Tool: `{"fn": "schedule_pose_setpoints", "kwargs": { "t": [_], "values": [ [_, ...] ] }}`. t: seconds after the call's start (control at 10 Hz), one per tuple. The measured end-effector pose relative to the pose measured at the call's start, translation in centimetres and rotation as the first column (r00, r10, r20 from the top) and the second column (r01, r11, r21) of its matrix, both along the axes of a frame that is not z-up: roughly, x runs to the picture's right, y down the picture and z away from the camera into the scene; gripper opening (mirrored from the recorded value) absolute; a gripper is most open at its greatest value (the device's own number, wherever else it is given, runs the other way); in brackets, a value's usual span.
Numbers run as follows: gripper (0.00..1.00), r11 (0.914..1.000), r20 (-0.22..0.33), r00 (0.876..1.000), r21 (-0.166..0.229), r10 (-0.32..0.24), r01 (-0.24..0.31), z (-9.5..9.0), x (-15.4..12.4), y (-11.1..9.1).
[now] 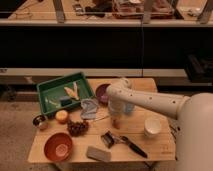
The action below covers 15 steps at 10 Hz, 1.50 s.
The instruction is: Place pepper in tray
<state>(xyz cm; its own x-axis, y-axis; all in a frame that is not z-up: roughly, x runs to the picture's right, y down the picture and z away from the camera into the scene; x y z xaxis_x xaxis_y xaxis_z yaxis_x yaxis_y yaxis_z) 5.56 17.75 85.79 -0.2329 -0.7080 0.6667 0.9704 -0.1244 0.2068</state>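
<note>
Wooden tabletop (150,147), seen from the near side, slightly above.

White arm (150,102) comes in from the right, bends over the middle of the tabletop and turns straight down. Gripper (116,118) points down at the tabletop centre, just right of the tray's near right corner. The gripper is together; cannot tell whether it is clamped on anything.

Pepper (117,123): small orange-red shape right at the gripper's lower end, low over or on the tabletop. Contact between the two cannot be made out. It is outside the tray, to the tray's right and nearer.

Tray (46,91): green, rectangular, raised rim, at the far left of the tabletop, set at an angle. Inside it are pale yellow pieces (72,91) toward the far side and a dark item (65,102) toward the near side.

Purple bowl (102,92) sits just right of the tray, partly behind the arm. Grey-blue object (90,108) lies between the tray and the gripper.

Near the tray's near edge is a round yellow-orange fruit (61,116); a dark grape bunch (77,128) lies just right of it and nearer. Orange-brown bowl (57,146) is at the near left corner. Small dark round item (40,121) is at the left edge.

Grey block (98,154) lies at the near edge. Black-handled brush (126,143) lies right of it. White cup (152,127) stands right of the gripper, well apart from the tray.
</note>
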Motion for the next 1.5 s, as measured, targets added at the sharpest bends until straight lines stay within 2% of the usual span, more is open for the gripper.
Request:
{"fn": "schedule_pose_setpoints", "kwargs": {
  "t": [0.2,0.3,0.5,0.7,0.9,1.2,1.4,1.5],
  "values": [
    [0.00,0.9994,0.051,0.998,-0.013,0.032,-0.032,-0.8,0.0,-0.1],
    [0.00,0.9988,0.078,0.996,0.001,0.048,-0.048,-2.0,0.0,-0.8],
    [0.00,0.9983,0.113,0.993,0.037,0.040,-0.044,-4.6,-0.8,-2.7],
    [0.00,0.9953,0.152,0.988,0.093,0.014,-0.028,-9.0,-1.3,-5.8],
    [0.00,0.9898,0.173,0.985,0.142,-0.019,-0.006,-12.2,-2.1,-7.9],
    [0.00,0.9800,0.206,0.978,0.199,-0.047,0.005,-14.2,-2.6,-9.4],
    [0.00,0.9705,0.220,0.973,0.241,-0.070,0.015,-15.1,-3.3,-11.8],
    [0.00,0.9665,0.219,0.972,0.256,-0.083,0.024,-15.0,-3.8,-13.5]
  ]
}}
